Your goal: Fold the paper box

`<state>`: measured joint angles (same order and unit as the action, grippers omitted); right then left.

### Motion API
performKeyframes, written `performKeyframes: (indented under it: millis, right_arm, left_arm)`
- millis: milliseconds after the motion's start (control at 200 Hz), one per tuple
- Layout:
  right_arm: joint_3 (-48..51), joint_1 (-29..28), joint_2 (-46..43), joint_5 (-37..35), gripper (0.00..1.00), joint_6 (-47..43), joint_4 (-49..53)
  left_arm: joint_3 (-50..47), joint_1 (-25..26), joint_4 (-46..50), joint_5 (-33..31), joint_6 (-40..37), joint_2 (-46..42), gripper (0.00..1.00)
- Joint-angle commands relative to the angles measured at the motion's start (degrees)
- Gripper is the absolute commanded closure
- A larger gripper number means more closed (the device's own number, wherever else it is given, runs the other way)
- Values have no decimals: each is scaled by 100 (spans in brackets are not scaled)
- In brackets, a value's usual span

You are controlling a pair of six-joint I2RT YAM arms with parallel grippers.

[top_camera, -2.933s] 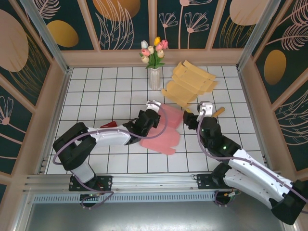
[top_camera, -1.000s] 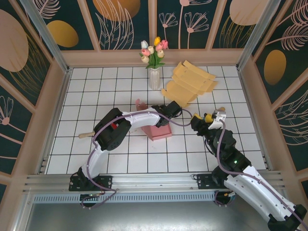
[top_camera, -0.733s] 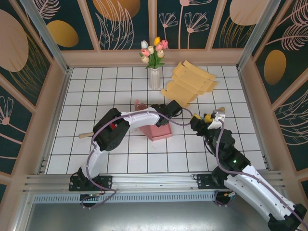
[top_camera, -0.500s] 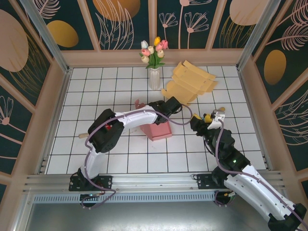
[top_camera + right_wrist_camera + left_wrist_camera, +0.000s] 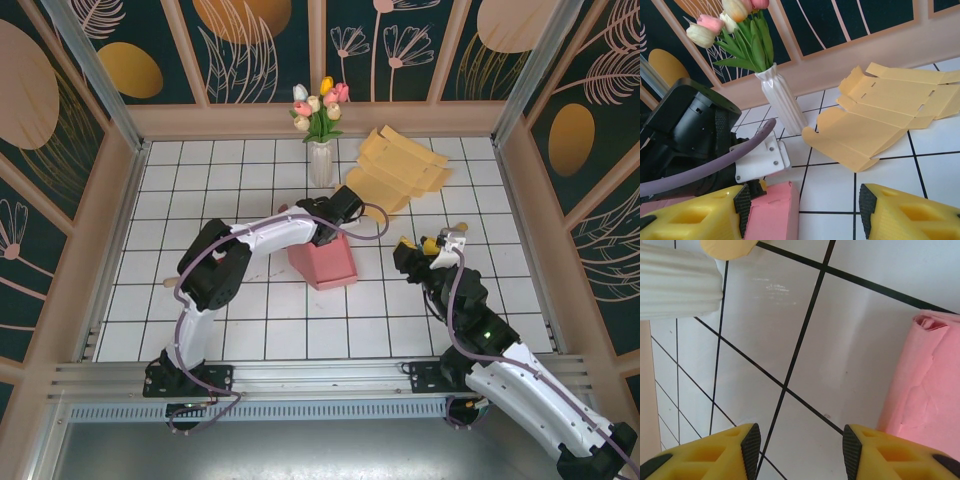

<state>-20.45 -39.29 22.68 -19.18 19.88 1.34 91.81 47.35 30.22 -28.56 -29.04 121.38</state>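
The pink paper box (image 5: 322,264) sits on the white tiled table (image 5: 200,190) near the middle, in front of the white vase (image 5: 320,162) of tulips and a little nearer the arms. From above it reads as a squat block, not much longer one way than the other. Its slightly longer edges run roughly left to right, skewed off the tile lines so the right end angles toward the back wall and one corner points at the arm bases. The top is still open, and I can't tell how well the flaps are tucked.

The left gripper (image 5: 330,222) reaches in from the left and hangs over the far edge of the box, between it and the vase. Its wrist camera shows the yellow fingers (image 5: 705,457) spread with only bare tile between them — released, gripping nothing. In that view the box's crumpled pink side (image 5: 925,390) lies just beside the right finger and the ribbed vase (image 5: 677,285) is at the upper left.

The right gripper (image 5: 420,244) hovers to the right of the box, apart from it, its jaws also spread and empty. In its own view (image 5: 802,212) a pink corner of the box (image 5: 772,210) shows low down, the left arm's black wrist (image 5: 685,135) looms beside it, and flat yellow cardboard sheets (image 5: 890,115) lie by the back wall — well apart from the box.
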Motion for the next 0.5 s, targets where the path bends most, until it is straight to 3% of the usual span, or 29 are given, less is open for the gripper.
performKeyframes:
  millis: [0, 305, 430, 495]
  right_arm:
    - [34, 44, 17, 124, 38, 7, -223]
    - [40, 49, 17, 234, 38, 42, -237]
    - [56, 49, 43, 217, 38, 35, -264]
    - [47, 44, 69, 183, 38, 17, -250]
  left_arm:
    - [148, 33, 117, 297, -136, 148, 50]
    - [258, 87, -40, 494, 324, -830, 49]
    - [39, 134, -718, -50, 1337, -1594, 47]
    - [94, 129, -638, -674, 2101, -1814, 38]
